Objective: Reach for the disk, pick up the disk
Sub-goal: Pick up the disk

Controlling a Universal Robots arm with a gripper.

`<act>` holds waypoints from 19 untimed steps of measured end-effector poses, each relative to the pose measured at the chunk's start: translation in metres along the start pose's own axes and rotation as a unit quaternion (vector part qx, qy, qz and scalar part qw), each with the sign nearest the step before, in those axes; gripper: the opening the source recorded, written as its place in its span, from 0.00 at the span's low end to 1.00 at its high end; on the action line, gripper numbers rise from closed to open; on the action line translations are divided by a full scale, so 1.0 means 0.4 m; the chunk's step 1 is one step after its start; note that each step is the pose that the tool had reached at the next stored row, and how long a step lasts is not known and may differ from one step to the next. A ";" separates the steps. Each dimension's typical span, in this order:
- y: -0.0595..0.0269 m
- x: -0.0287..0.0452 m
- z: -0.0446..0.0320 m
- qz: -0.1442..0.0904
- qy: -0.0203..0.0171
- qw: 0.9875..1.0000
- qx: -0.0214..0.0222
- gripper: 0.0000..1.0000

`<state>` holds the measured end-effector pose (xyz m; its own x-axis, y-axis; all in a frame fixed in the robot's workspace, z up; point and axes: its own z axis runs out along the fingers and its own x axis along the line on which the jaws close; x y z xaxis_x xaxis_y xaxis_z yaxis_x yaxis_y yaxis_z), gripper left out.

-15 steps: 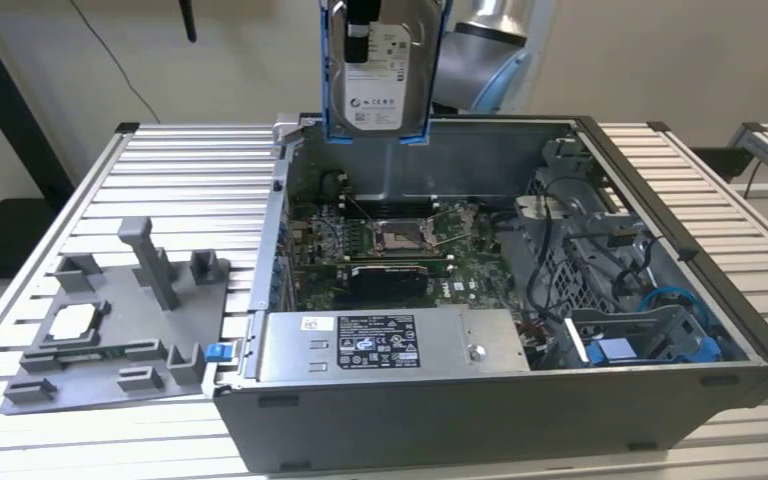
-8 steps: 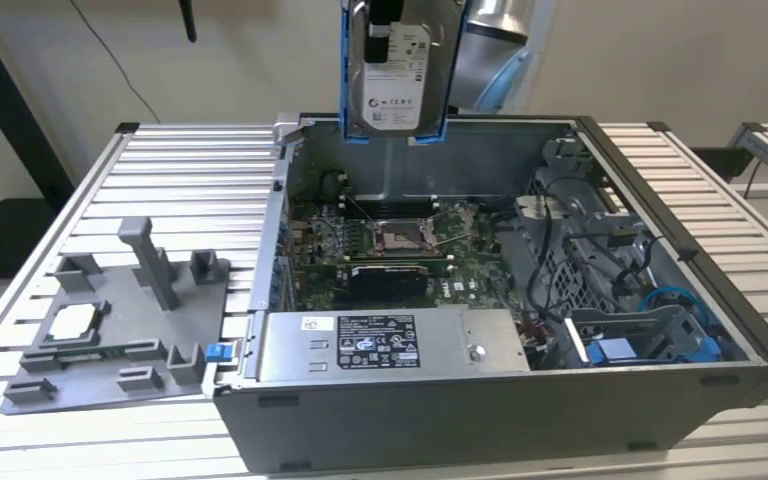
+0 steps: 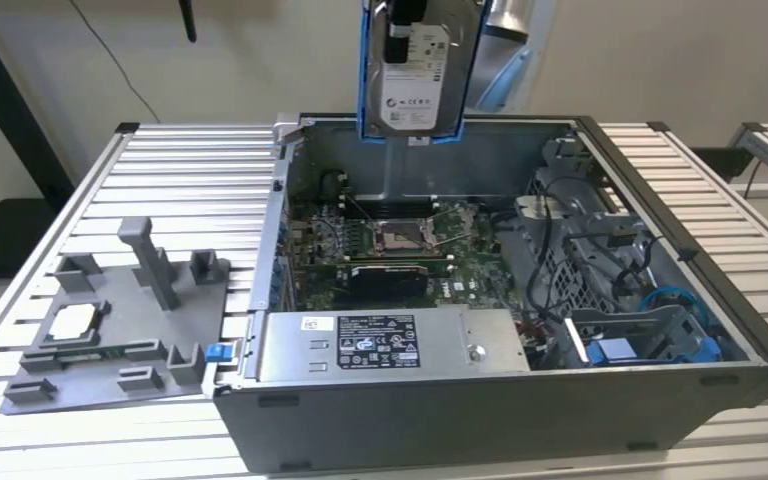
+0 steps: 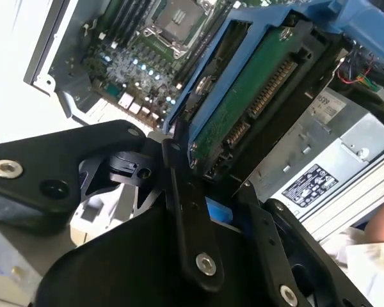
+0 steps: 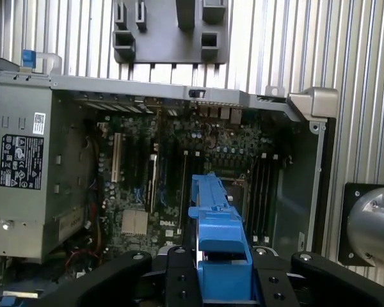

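Your disk [image 3: 415, 75] looks a stiff, fairly heavy metal slab with a smooth face and a bare circuit board on the back; treat it as knock-sensitive; the gripper [image 4: 208, 188] is clamped on its flat faces, a finger on either side; the disk hangs upright from it, lifted clear above the far side of the open computer case [image 3: 491, 425].

The gripper [image 4: 211, 176] hangs above the work, pointing straight down. Its black fingers [image 4: 184, 214] are clamped on the disk [image 3: 415, 75] — one on each flat face — holding it upright and clear.
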<state>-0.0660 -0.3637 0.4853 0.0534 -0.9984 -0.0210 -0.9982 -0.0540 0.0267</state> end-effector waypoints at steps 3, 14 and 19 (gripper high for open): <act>-0.016 0.001 0.000 0.000 0.000 1.000 0.000 0.00; -0.085 0.005 -0.002 0.000 0.000 1.000 0.000 0.00; -0.119 0.007 -0.003 0.000 0.000 1.000 0.000 0.00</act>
<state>-0.0182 -0.3639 0.4852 0.0535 -0.9983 -0.0210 -0.9982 -0.0540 0.0267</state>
